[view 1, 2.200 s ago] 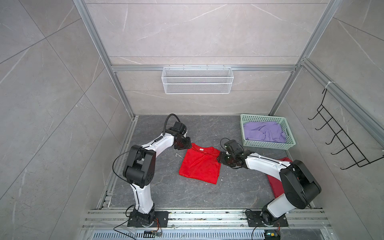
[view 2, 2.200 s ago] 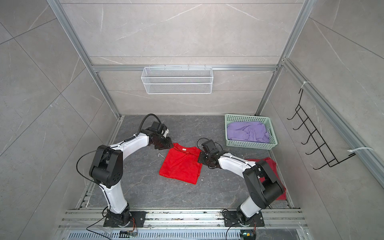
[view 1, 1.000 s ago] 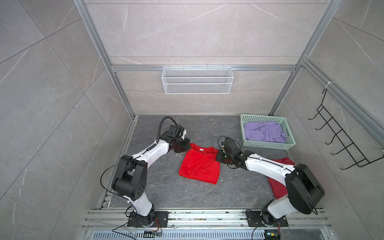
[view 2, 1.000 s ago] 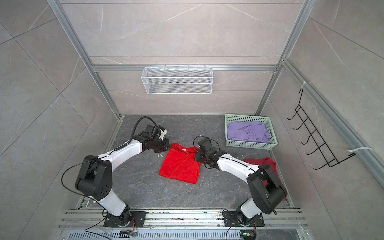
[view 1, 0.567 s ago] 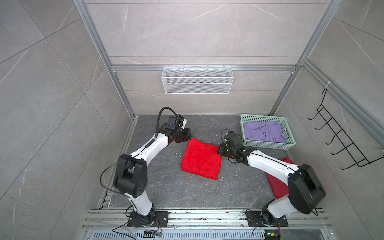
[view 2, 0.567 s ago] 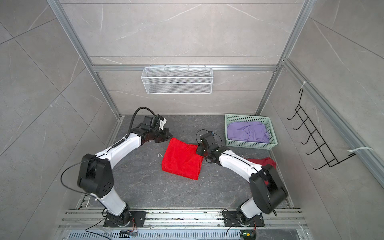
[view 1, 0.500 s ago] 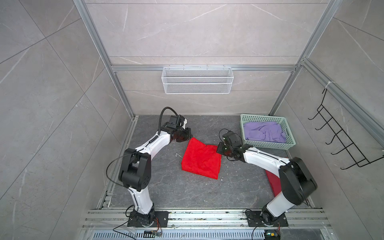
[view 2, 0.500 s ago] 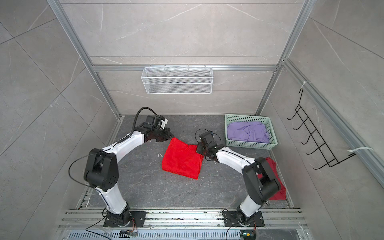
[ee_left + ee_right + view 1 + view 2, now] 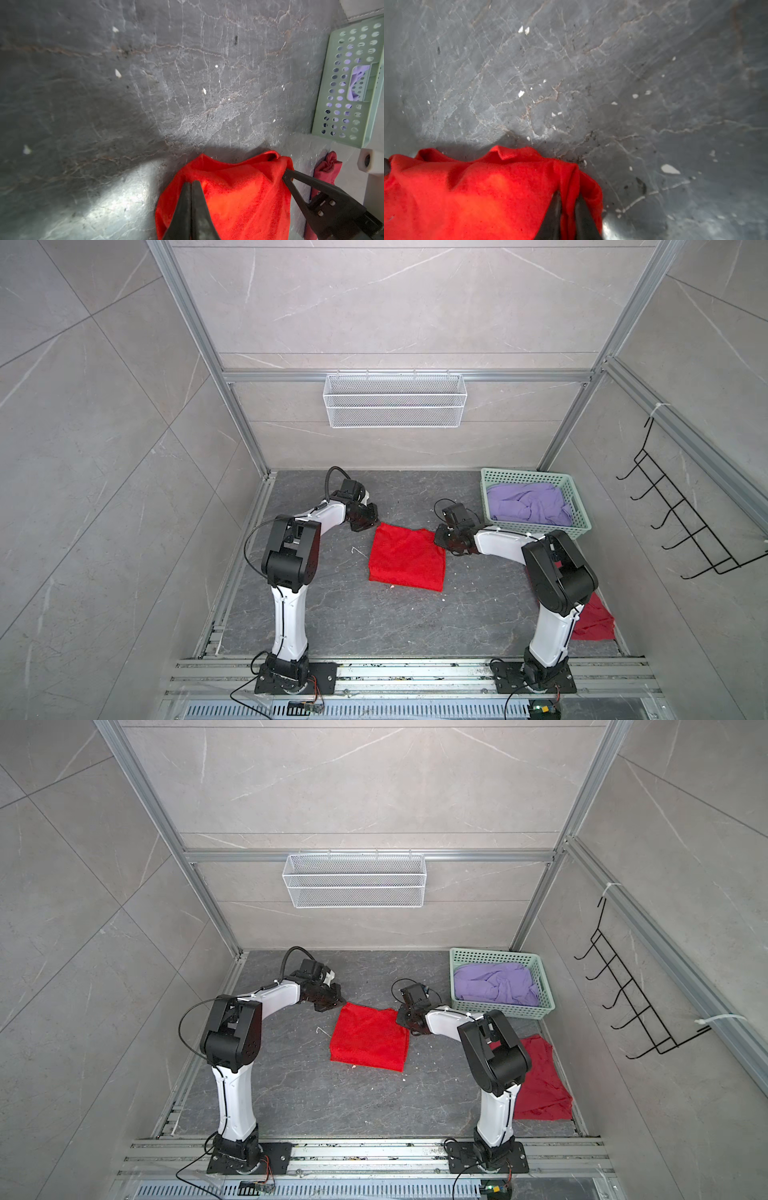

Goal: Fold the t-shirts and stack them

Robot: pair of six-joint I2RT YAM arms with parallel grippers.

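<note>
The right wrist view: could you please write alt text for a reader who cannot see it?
Close view of a bright red t-shirt bunched on a dark grey marbled table, with a fold of its cloth between the two dark fingers of the right claw. Small white flecks are scattered over the table.

Matt fuzzy cloth bright red t-shirt [image 9: 406,558] on veined stone-look floor [image 9: 415,497].

Left pincer [image 9: 190,187] pressed closed; right pincer [image 9: 568,199] slightly parted, both low.
</note>
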